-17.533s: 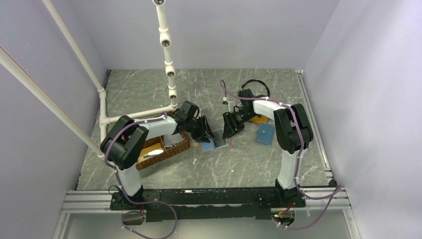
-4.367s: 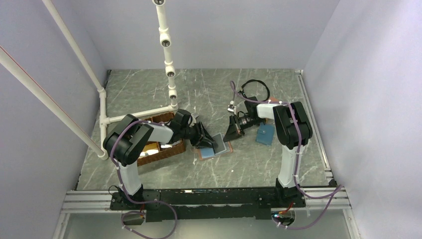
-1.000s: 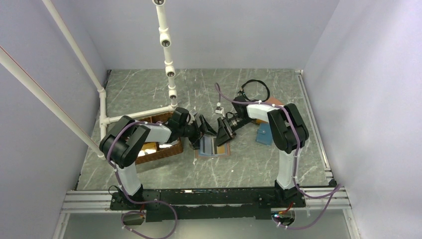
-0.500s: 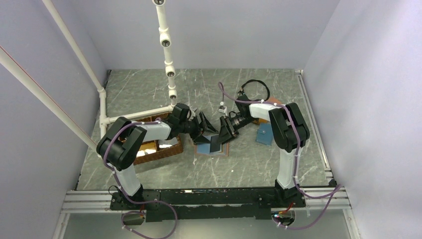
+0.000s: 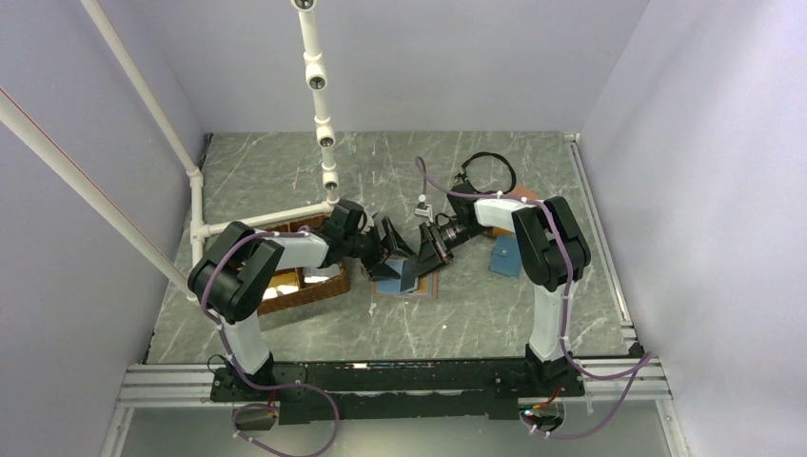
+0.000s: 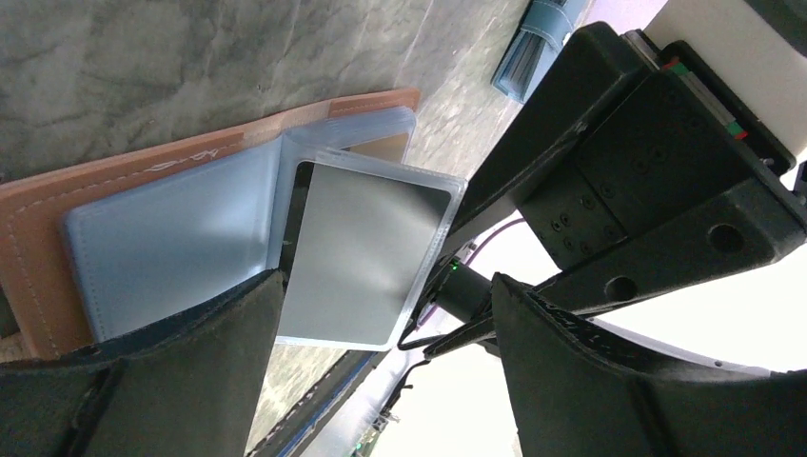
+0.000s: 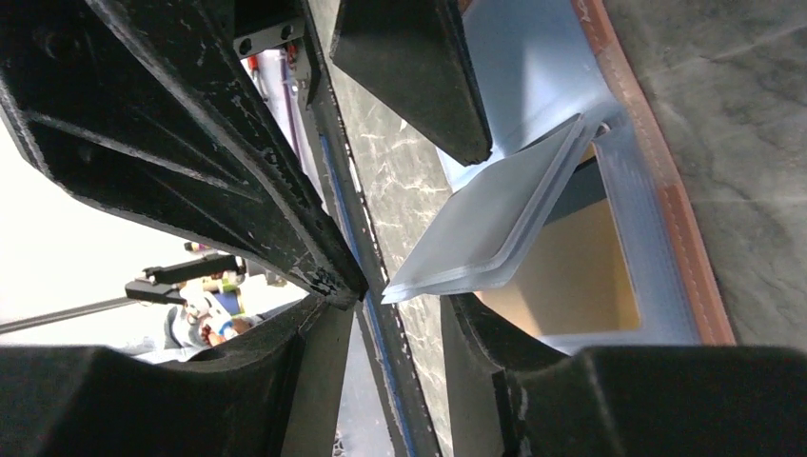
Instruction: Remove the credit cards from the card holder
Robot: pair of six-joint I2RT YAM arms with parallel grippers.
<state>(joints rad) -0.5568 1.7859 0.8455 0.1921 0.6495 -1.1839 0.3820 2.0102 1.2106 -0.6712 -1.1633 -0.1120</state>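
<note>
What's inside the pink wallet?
The card holder lies open, showing light-blue pockets and a grey card tilted up off them. Whether more cards sit behind it or deep in the pockets is hidden.

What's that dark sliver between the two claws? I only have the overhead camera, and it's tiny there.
Observer: A silver credit card, tilted up off the open salmon-pink card holder.
Operator: Is a claw gripping it?
Observer: Its free edge lies between the fingertips of the right gripper, whose jaws are apart.
Operator: And the other claw?
Observer: The left gripper is wide open; one finger seems to press the blue pocket beside the card's base.
</note>
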